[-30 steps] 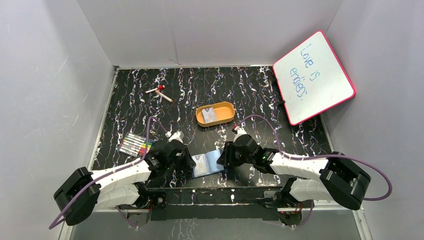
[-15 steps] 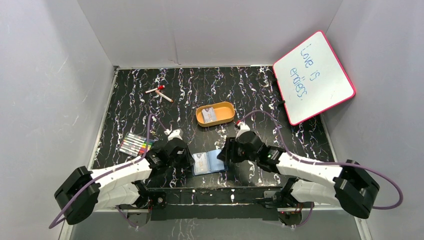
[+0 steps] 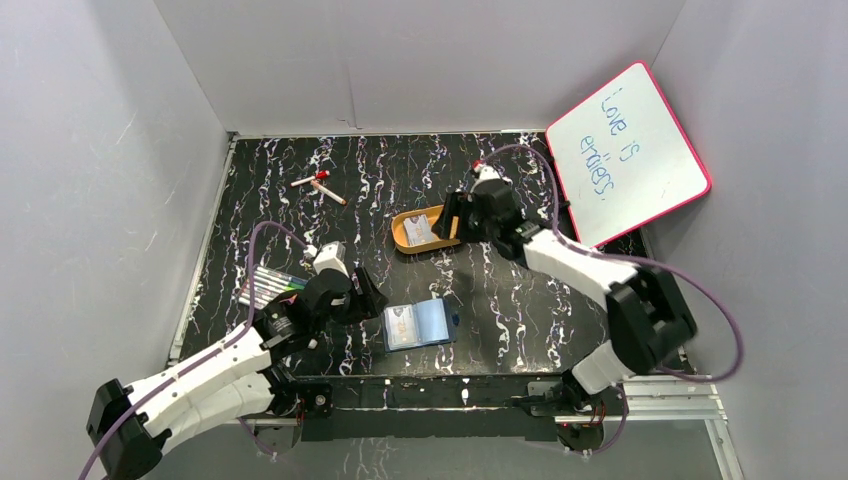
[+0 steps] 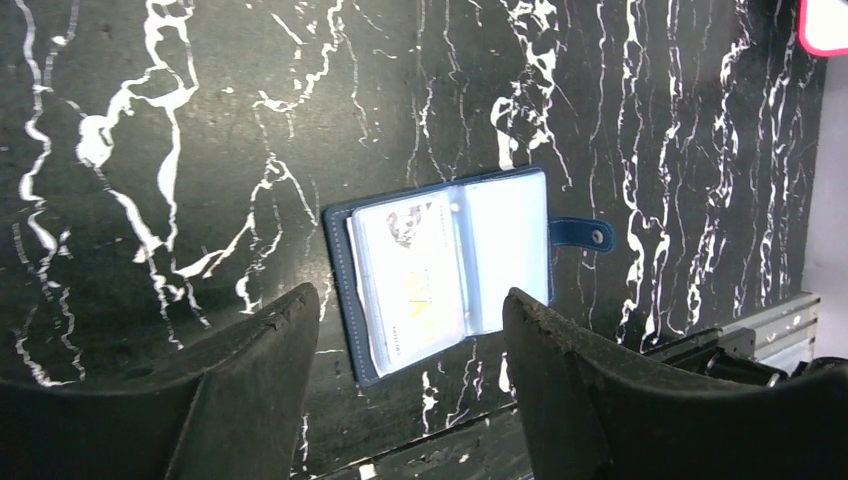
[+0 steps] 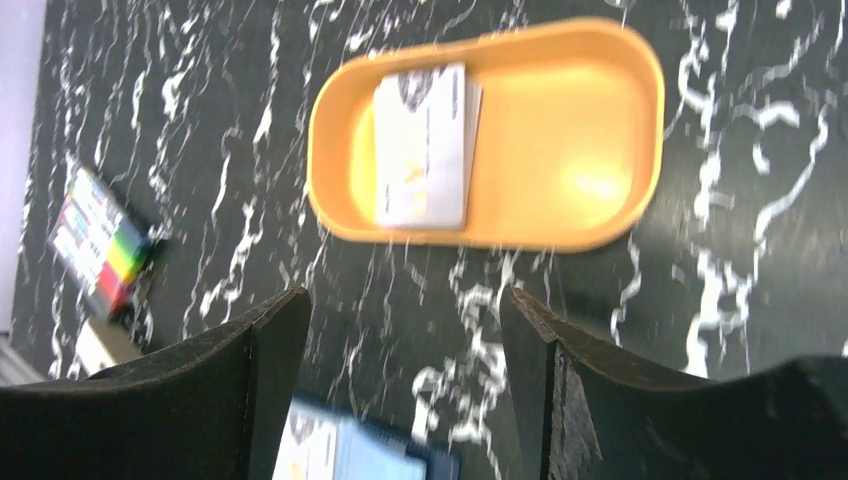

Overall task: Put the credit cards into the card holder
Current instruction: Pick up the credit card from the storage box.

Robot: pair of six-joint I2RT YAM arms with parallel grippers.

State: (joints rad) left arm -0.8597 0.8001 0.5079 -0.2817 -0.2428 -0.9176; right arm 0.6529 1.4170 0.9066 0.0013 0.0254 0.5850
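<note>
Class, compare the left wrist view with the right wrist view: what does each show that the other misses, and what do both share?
Only the left wrist view: the whole card holder lying open, a card in one pocket, its snap tab, a pink whiteboard corner.
Only the right wrist view: the orange tray holding credit cards, and the marker pack.
Both: the black marbled table, an open gripper (left gripper, right gripper), and the card holder, only a blurred edge in the right wrist view.
</note>
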